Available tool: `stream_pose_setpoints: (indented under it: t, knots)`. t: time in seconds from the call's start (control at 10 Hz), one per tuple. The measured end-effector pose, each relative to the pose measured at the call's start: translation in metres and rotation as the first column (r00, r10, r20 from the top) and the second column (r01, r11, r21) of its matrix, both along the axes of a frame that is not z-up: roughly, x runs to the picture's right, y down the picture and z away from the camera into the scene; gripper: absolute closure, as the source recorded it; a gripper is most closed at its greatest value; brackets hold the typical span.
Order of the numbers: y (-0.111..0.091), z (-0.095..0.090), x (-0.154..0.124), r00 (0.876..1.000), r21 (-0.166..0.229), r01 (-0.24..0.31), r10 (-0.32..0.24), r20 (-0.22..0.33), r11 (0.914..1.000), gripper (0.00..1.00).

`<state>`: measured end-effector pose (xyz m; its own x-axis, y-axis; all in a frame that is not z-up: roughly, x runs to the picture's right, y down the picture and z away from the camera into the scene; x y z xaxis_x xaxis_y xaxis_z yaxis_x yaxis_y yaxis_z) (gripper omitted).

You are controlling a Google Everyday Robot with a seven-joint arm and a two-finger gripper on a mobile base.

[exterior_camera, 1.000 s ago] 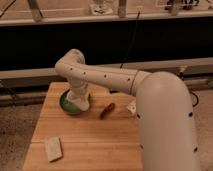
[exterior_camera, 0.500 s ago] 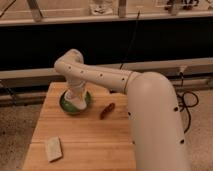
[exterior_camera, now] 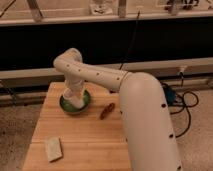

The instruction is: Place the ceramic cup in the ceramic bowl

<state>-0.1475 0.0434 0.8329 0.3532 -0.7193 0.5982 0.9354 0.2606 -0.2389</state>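
Observation:
The green ceramic bowl [exterior_camera: 86, 101] sits at the back left of the wooden table [exterior_camera: 85, 140]. My white arm reaches from the right and bends down over it. The gripper [exterior_camera: 72, 100] is down inside the bowl, hiding most of its inside. A whitish shape at the gripper's tip may be the ceramic cup, but I cannot tell it apart from the gripper.
A small brown object [exterior_camera: 107, 110] lies on the table right of the bowl. A pale flat block [exterior_camera: 53, 148] lies near the front left corner. A dark wall and rail run behind the table. Cables [exterior_camera: 185, 107] trail on the floor at the right.
The arm has swung slightly left, bringing the gripper a little to the left. The bowl, brown object and block have not moved.

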Motion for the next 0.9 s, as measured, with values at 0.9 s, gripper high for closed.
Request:
stream_pose_setpoints:
  t: [0.9]
  knots:
    - [-0.017,-0.009,0.005,0.995,0.037,-0.07,0.067,0.079,0.9968,0.2]
